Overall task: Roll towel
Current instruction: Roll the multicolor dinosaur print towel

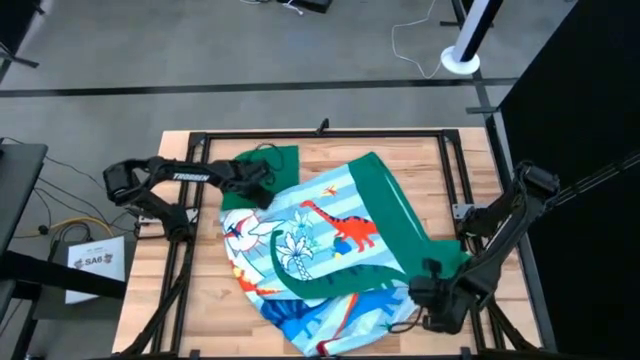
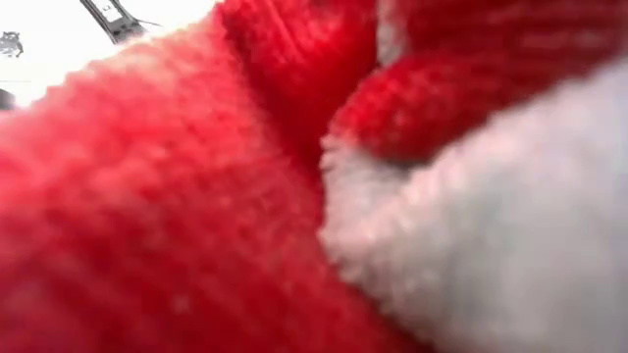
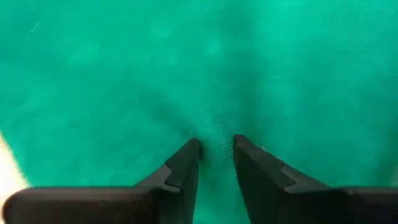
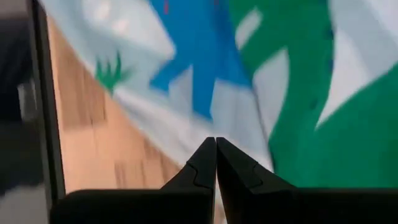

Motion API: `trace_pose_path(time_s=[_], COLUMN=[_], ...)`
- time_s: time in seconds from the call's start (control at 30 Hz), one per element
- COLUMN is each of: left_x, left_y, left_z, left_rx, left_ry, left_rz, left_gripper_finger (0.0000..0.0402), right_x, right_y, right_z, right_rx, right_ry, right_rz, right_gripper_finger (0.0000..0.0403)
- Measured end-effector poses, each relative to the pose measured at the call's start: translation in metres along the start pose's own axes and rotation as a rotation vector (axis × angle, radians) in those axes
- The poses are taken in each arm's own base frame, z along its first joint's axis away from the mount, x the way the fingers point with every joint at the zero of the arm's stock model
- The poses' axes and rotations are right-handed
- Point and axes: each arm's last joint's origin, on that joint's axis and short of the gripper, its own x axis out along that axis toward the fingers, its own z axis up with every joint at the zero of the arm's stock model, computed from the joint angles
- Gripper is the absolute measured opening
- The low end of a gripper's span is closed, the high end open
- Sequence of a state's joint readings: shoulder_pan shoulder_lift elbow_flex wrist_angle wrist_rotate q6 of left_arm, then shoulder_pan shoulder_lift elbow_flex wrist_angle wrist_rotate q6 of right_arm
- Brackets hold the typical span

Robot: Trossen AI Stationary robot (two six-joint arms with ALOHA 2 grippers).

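Observation:
The towel [image 1: 320, 250] lies crumpled across the middle of the table, its printed side up and green parts showing at the far left and right. My left gripper [image 1: 262, 182] is at the towel's far left green part [image 3: 124, 74], shut on it. At the towel's near right edge [image 4: 186, 130], my right gripper [image 1: 425, 300] has its fingertips [image 4: 216, 142] shut together, with no cloth showing between them. The low view is filled by the towel's red and white pile [image 2: 294, 196]. My left gripper pinches green cloth [image 3: 215, 123] between its two fingers, at the towel's far left part. The cloth puckers toward the fingertips. One layer or several, I cannot tell. My right gripper stands at the towel's pale edge; I cannot tell whether it touches the cloth.
A black frame of rails [image 1: 320, 133] runs around the wooden tabletop [image 1: 420, 160]. Bare wood shows beside the towel on the right [image 4: 106, 143]. A labelled sheet [image 1: 95, 262] and cables lie off the table's left side.

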State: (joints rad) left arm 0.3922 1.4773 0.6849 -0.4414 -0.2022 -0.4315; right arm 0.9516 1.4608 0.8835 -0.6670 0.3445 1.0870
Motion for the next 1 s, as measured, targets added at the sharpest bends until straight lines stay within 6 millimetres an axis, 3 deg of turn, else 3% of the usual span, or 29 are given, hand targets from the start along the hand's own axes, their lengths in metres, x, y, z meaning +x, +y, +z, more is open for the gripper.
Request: trace_pose_path(time_s=[0.1,0.2,0.4,0.53,0.73,0.9,1.0], left_x=[-0.012,-0.004,0.014,-0.001,-0.036,-0.070,-0.079], left_y=[-0.029,-0.032,-0.015,-0.016,-0.043,-0.074,-0.092], left_z=[0.012,0.008,-0.024,-0.054,-0.089,-0.100,-0.092], left_rx=[0.128,0.159,0.038,0.016,-0.036,-0.033,-0.054], left_ry=[-0.211,-0.209,0.107,0.305,0.533,0.425,0.140], left_rz=[-0.149,-0.058,0.144,0.241,0.122,-0.056,-0.165], left_gripper_finger=[0.0075,0.0064,0.0040,0.0028,0.0011,0.0001,0.0000], right_x=[0.009,0.026,0.064,0.080,0.095,0.100,0.102], right_y=[-0.003,-0.001,-0.010,-0.029,-0.065,-0.104,-0.125], right_z=[0.009,0.017,0.009,0.011,0.039,0.064,0.076], right_rx=[0.001,-0.012,-0.011,0.020,-0.017,-0.057,-0.087], right_ry=[-0.117,-0.210,-0.053,0.043,0.068,0.069,0.075], right_rz=[0.053,0.157,0.172,0.017,-0.099,-0.185,-0.230], right_gripper_finger=[0.0000,0.0000,0.0000,0.0000,0.0000,0.0000,0.0000])
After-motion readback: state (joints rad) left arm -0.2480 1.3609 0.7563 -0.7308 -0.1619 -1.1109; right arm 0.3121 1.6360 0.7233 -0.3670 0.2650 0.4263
